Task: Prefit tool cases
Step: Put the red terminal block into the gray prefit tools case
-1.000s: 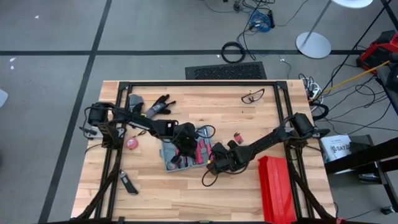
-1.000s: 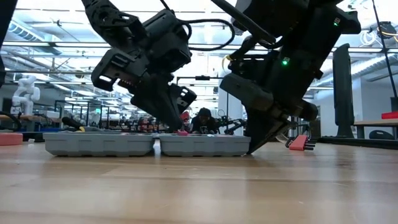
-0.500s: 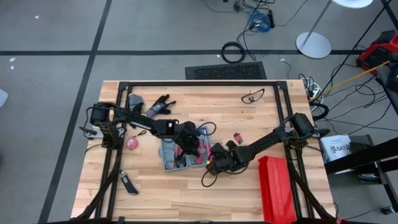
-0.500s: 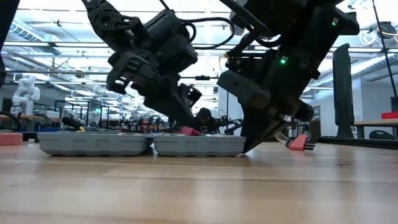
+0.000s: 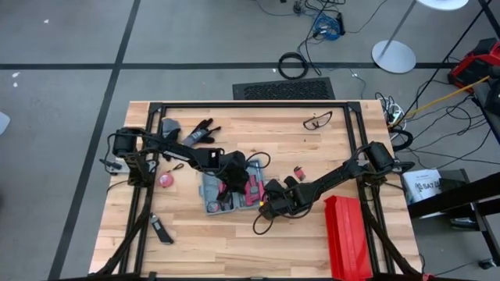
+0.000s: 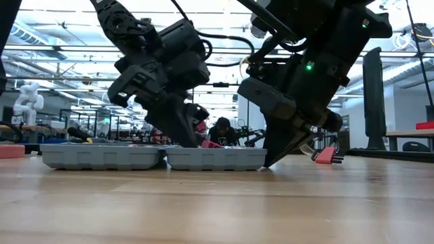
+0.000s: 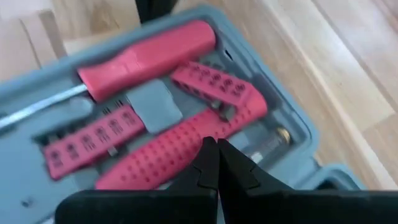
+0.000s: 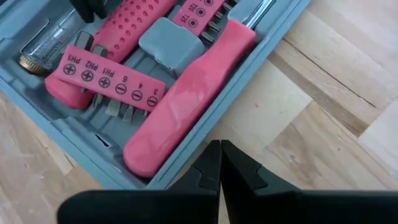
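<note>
The right gripper (image 8: 219, 163), fingers pressed together, sits just outside the tool case (image 8: 81, 146) wall, pink-handled screwdriver (image 8: 186, 99) beyond.

The blue-grey tool case (image 5: 226, 193) lies open and flat mid-counter, its 2 halves side by side, pink tools in its slots.

red ribbed box (image 5: 347, 236) near right table edge; safety glasses (image 5: 317, 120) far side; pink round object (image 5: 166, 179) left; black gloves (image 5: 199, 131) far-left.
</note>
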Motion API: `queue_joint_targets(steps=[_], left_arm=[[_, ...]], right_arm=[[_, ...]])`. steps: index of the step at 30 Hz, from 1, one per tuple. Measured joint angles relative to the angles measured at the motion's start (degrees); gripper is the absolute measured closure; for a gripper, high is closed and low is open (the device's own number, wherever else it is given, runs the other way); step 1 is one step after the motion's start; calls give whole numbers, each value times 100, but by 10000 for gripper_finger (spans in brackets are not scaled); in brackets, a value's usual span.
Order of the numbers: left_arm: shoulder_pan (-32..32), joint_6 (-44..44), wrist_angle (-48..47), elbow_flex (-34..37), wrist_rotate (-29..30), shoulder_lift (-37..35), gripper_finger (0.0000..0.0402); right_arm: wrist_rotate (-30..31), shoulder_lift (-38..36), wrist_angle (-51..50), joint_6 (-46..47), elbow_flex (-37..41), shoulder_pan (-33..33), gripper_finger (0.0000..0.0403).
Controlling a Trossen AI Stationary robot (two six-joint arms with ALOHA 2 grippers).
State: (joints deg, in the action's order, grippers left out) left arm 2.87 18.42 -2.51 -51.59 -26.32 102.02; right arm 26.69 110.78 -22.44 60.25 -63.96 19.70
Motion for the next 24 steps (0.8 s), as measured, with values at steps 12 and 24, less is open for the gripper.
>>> queue_joint_targets(steps=[12,24], left_arm=[[-188,-154,473,0,-348,9,402],[-258,-354,815,0,-609,283,402]], right_arm=[[3,-2,-2,11,0,-13,403],[21,-4,-11,0,0,-11,403]])
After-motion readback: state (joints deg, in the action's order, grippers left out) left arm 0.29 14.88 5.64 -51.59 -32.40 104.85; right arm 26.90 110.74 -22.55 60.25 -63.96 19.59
